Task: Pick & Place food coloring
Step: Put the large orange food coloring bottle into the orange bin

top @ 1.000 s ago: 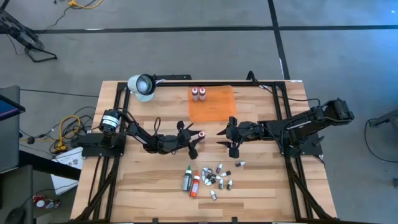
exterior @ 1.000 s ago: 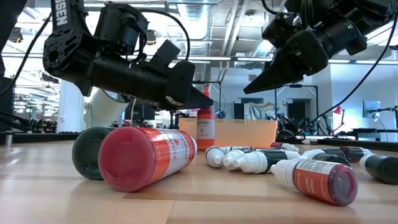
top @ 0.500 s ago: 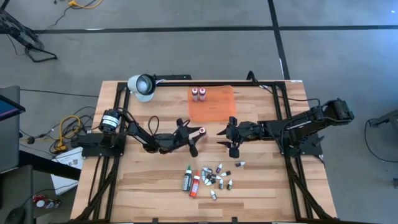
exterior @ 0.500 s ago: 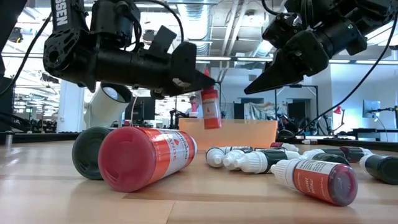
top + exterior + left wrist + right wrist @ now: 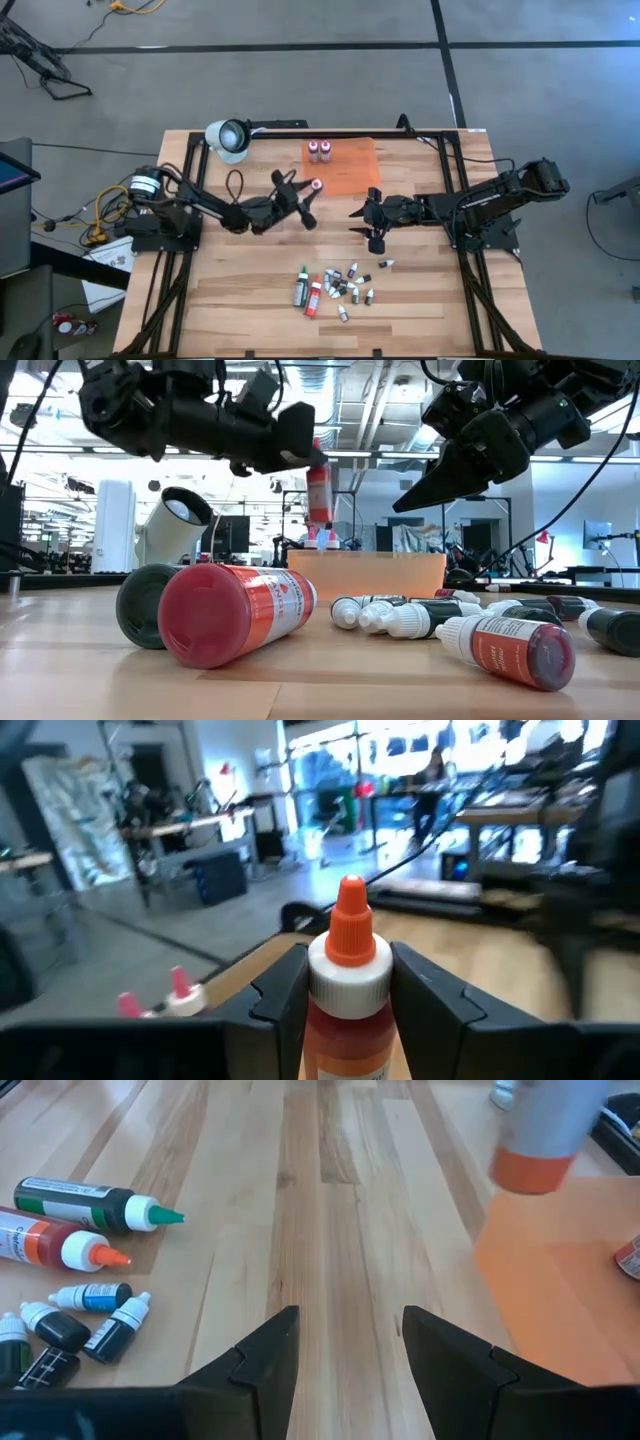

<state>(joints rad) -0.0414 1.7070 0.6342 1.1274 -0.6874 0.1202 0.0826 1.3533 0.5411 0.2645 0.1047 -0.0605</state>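
Slippage is the risk: the left gripper (image 5: 345,995) is pinching an orange-capped food coloring bottle (image 5: 312,187) aloft beside the orange mat (image 5: 340,166), possibly tilted; the right gripper (image 5: 345,1345) is hovering spread nearby.

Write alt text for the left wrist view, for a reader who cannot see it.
The left gripper has its two dark fingers closed on an upright orange food coloring bottle with a white collar and orange pointed tip, seen close up. Behind it lie the wooden table edge and a blurred workshop room.
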